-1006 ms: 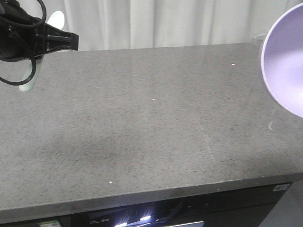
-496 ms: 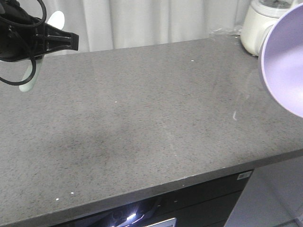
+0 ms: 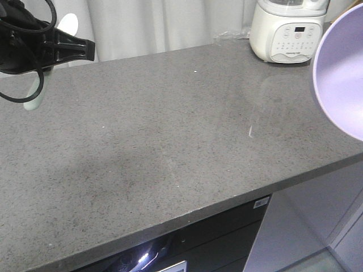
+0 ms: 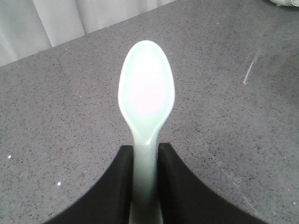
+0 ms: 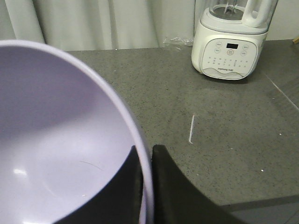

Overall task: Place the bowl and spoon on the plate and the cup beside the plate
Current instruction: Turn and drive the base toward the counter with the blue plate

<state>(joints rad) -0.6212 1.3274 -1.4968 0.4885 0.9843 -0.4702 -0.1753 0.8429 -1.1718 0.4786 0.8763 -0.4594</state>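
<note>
1. Over the last second the desk has slid across the front view. A white blender has come in at 1 o'clock. Both held things keep their places in the frame, so I judge that the base is moving, not the arms.
2. The left pincer is clenched on the spoon by its handle, scoop forward. It is carried clear above the desk at 10 o'clock of the front view.
3. The right pincer is grasping the bowl by its rim, one finger inside and one outside. The bowl hangs tilted in the air at 3 o'clock.
4. Neither plate nor cup shows in any view, so nothing is arranged yet. This looks like travel toward them.
5. The desk's front edge runs from 7 to 3 o'clock, with a drop beyond. The broad middle lies open. The blender near the back edge is the one thing the right arm must mind.
</note>
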